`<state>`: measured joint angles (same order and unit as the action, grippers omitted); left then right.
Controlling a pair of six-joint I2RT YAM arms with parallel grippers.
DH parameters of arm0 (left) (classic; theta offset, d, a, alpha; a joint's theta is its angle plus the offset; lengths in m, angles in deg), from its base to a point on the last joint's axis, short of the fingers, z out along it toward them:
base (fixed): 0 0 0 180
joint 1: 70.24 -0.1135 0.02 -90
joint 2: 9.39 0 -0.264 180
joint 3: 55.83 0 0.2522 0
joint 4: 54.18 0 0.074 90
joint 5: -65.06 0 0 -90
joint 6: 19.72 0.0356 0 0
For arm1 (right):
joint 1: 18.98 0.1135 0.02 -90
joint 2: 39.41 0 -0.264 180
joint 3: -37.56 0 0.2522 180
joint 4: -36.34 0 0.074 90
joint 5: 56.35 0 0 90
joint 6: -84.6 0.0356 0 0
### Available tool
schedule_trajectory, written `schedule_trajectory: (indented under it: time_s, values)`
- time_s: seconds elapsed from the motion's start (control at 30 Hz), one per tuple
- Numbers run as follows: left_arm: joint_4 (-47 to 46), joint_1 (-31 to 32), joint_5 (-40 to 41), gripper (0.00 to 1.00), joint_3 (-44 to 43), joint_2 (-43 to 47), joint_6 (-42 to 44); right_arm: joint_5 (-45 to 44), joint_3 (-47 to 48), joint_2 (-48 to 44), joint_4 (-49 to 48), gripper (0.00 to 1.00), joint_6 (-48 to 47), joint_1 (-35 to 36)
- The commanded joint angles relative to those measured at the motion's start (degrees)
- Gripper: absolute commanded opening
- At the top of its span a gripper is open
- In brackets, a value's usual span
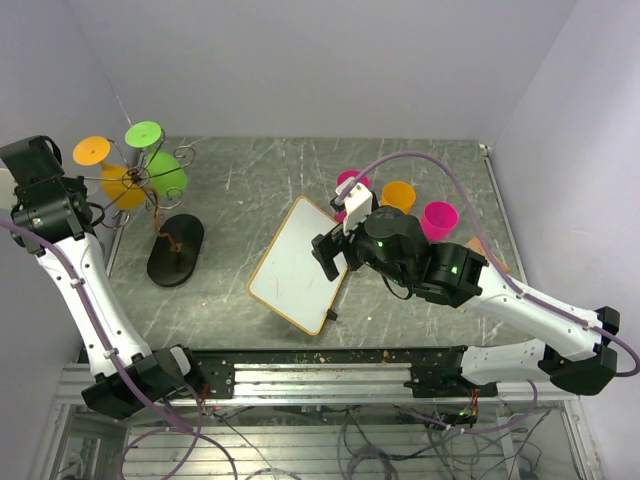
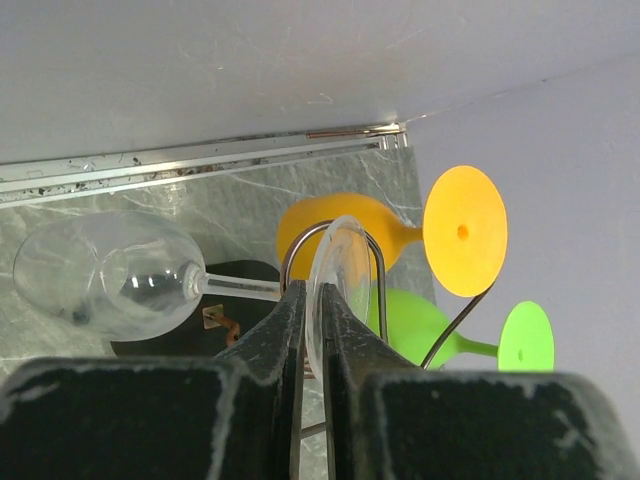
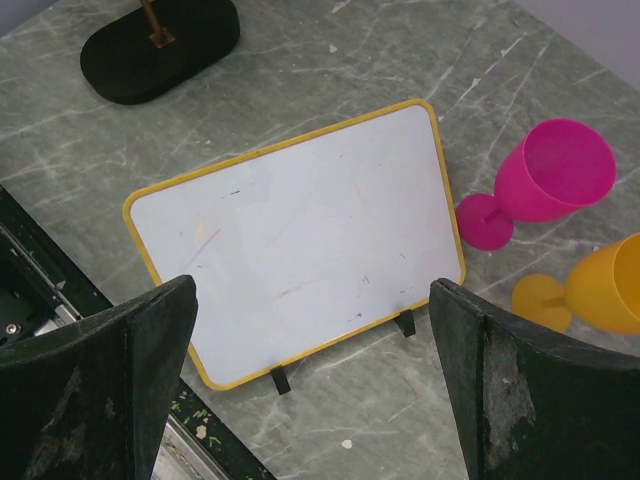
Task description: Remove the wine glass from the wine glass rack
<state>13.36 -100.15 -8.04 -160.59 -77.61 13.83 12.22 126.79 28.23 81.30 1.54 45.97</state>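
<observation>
Left wrist view | left gripper point(image 2: 312, 305) narrow, pinching the foot disc of clear wine glass point(image 2: 105, 275) | stem runs 9-to-3 o'clock, bowl at 9 | foot sits in wire loop of wine glass rack point(image 1: 176, 250) | right gripper point(image 3: 310, 290) wide, holding nothing, well apart.

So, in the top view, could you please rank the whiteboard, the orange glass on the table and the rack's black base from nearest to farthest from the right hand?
1. whiteboard, just under the right hand.
2. orange glass on the table, beyond it, rightward.
3. black base, far left.
</observation>
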Motion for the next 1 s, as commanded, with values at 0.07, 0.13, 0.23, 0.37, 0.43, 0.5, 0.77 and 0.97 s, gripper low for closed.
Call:
schedule_trajectory:
  time_s: [0.07, 0.13, 0.23, 0.37, 0.43, 0.5, 0.77, 0.97]
  values:
    - [-1.22, -0.41, -0.53, 0.07, 0.15, 2.08, -0.45, -0.21, 1.70, -1.06, -0.35, 1.00, 0.48, 0.26]
    - [-2.37, -0.39, -0.53, 0.07, 0.39, 2.64, -1.16, -0.27, 1.79, -1.13, -0.30, 1.00, 0.53, 0.25]
    - [-5.24, -0.39, 0.13, 0.07, 1.18, 3.77, -1.87, -0.41, 1.80, -1.18, -0.18, 1.00, 0.57, 0.19]
    - [-8.64, -0.39, 1.16, 0.07, 2.10, 5.49, -2.26, -0.75, 1.84, -1.23, 0.11, 1.00, 0.53, 0.23]
    - [-9.96, -0.41, 1.33, 0.07, 2.43, 6.08, -2.22, -0.88, 1.81, -1.36, 0.08, 1.00, 0.40, 0.22]
    - [-10.76, -0.36, 1.29, 0.07, 2.65, 6.29, -2.35, -0.85, 1.55, -1.39, -0.10, 1.00, 0.35, 0.24]
    - [-13.67, -0.41, 3.89, 0.07, 3.50, 6.99, -1.85, -0.79, 1.98, -1.16, 0.25, 1.00, 0.22, 0.26]
    - [-13.24, -0.38, 4.64, 0.07, 2.01, 5.50, -1.23, -0.99, 1.88, -1.46, 0.17, 1.00, 0.36, 0.24]
